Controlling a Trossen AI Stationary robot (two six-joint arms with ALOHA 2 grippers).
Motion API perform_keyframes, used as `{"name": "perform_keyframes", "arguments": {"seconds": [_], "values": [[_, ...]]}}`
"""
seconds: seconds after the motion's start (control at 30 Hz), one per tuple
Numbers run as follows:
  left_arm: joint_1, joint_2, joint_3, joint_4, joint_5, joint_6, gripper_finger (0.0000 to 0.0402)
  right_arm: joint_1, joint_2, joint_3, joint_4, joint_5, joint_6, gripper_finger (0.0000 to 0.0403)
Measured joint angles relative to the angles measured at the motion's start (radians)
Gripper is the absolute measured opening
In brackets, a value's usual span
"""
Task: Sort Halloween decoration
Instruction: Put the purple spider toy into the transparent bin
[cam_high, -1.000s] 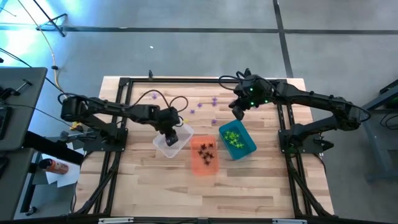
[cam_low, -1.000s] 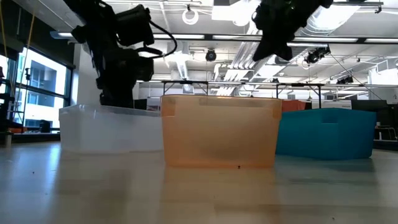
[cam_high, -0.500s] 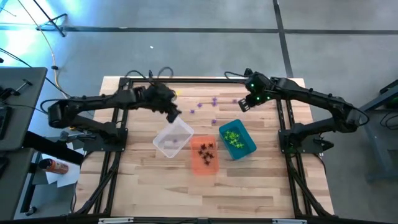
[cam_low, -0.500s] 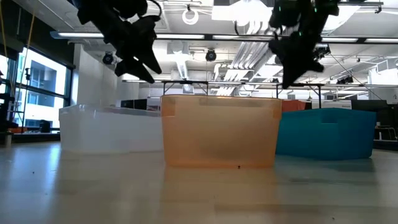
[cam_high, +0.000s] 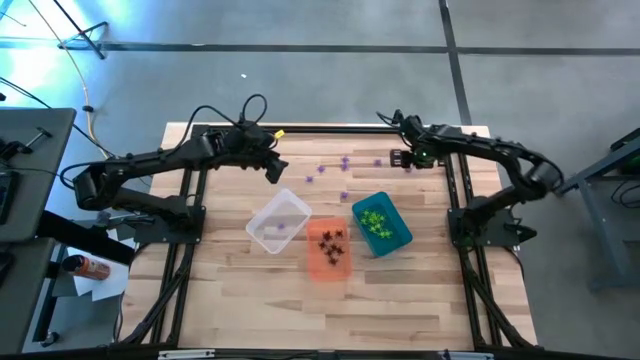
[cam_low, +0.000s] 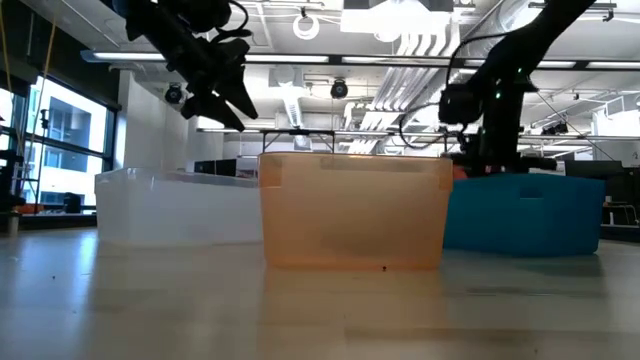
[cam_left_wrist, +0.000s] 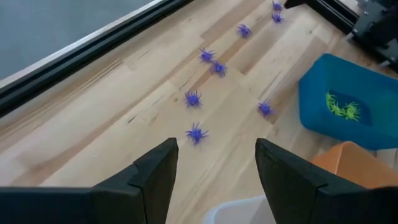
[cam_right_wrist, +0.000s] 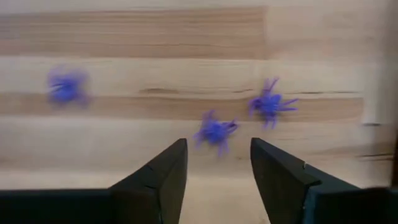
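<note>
Several purple spider trinkets (cam_left_wrist: 196, 133) lie loose on the wooden table toward its far edge. My left gripper (cam_left_wrist: 214, 146) hovers open above the table between them and the clear bin (cam_high: 278, 222), in the air at far left (cam_high: 274, 170). My right gripper (cam_right_wrist: 217, 146) is open and low over the table's far right (cam_high: 394, 157), with one purple spider (cam_right_wrist: 216, 131) just beyond its fingertips and untouched. Green spiders (cam_high: 376, 221) lie in the teal bin (cam_high: 398, 238), black ones (cam_high: 330, 240) in the orange bin (cam_high: 328, 265). A purple one (cam_high: 281, 226) lies in the clear bin.
The three bins stand side by side at the table's middle. A black frame rail (cam_high: 330, 128) runs along the far edge, and side rails (cam_high: 455, 190) flank the work area. Bare wood stretches from the bins to the near edge.
My left gripper has risen out of the clear bin and swung toward the far edge, tipping forward. My right gripper has moved from above the teal bin toward the far right edge and come down close to the loose purple spiders.
</note>
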Motion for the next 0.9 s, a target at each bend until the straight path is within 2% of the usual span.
{"name": "perform_keyframes", "arguments": {"seconds": [0.27, 0.53, 0.67, 0.8, 0.9], "values": [[0.0, 0.0, 0.0, -0.001, -0.002, 0.012, 0.0202, -0.013, 0.156, 0.001, 0.044, 0.013, 0.059, 0.017], [0.0, 0.0, 0.0, -0.001, -0.002, 0.035, 0.0202, -0.012, 0.185, 0.003, 0.063, 0.014, 0.099, 0.0136], [0.0, 0.001, -0.002, -0.002, -0.002, 0.063, 0.0202, -0.012, 0.186, 0.003, 0.066, 0.02, 0.078, 0.0105], [0.0, 0.001, -0.002, -0.002, -0.011, 0.064, 0.0202, -0.009, 0.177, 0.002, 0.065, 0.02, 0.036, 0.0043], [0.011, -0.03, -0.002, -0.008, 0.042, 0.088, 0.0202, 0.004, 0.122, 0.0, 0.06, 0.003, -0.03, 0.0009]]}}
